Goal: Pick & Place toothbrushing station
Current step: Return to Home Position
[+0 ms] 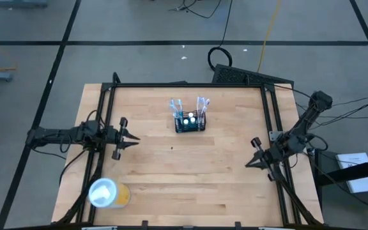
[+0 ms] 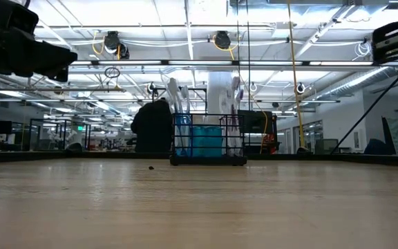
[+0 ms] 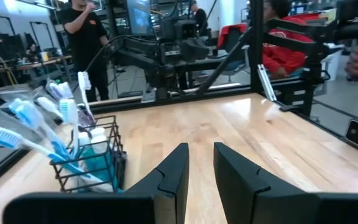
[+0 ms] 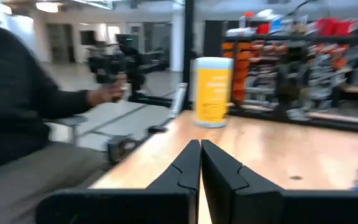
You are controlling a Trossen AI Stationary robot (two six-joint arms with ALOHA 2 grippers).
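The toothbrushing station [image 1: 190, 123] is sitting upright toward the back of the table [image 1: 190, 185], and it is looking loaded. Several toothbrushes [image 3: 27, 127] are standing in its mesh compartments, heads fanning out above the rim, with something teal tucked in among them. The left gripper [image 3: 201, 148] is hovering off the table, well apart from the station on the left arm's side. Its fingers [image 3: 173, 171] are parted with nothing between them. The right gripper [image 4: 200, 144] is hanging well clear of the station on the opposite side, nearer the front edge, its fingers pressed together on nothing. The yellow cup [image 1: 110, 193] is standing far from the station, out by the front corner on the left arm's side. By my reading the filling is finished, and only the parking of both arms is remaining.
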